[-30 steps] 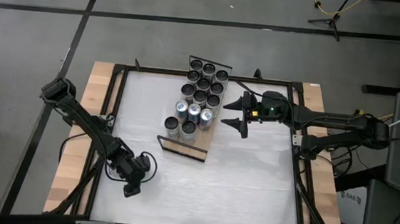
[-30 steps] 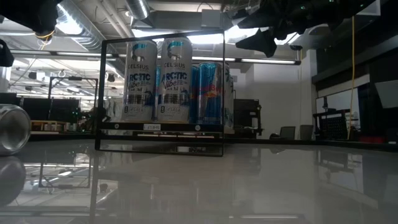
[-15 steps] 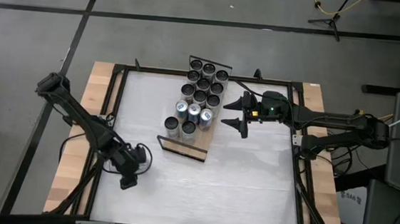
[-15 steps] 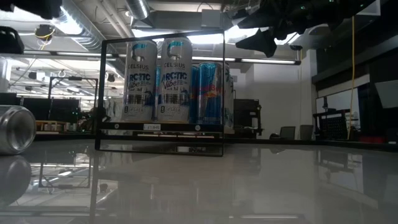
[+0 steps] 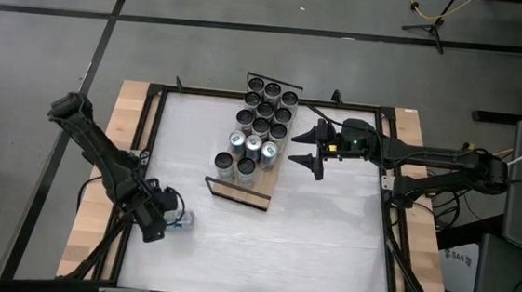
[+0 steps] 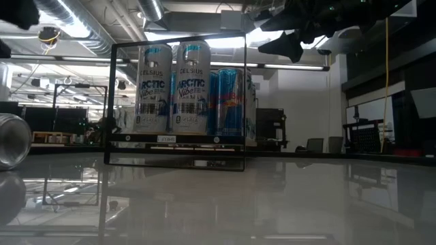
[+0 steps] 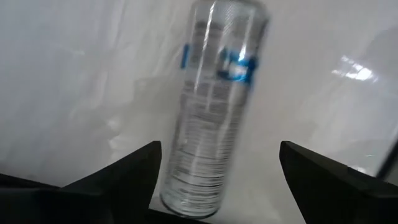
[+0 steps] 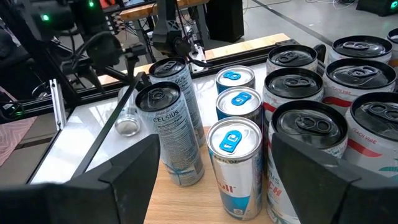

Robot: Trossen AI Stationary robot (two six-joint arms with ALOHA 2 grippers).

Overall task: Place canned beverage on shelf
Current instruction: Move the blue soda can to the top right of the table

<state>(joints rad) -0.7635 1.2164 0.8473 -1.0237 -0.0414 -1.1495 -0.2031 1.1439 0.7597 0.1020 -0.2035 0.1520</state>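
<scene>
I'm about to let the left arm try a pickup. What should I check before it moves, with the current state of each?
1. Loose can lies on its side on the table, not upright: not ok.
2. Left pincer open, a finger on each side of the can: ok.
3. Can gripped: not ok, fingers stand apart from it.
4. Free room on the shelf at its near end: ok.
5. Right pincer open, waiting beside the shelf: ok.

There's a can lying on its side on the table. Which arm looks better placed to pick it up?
The left one, probably. The left gripper is open with the loose can lying between its fingers, near the table's left edge. The right gripper hovers open beside the shelf, far from that can.
</scene>
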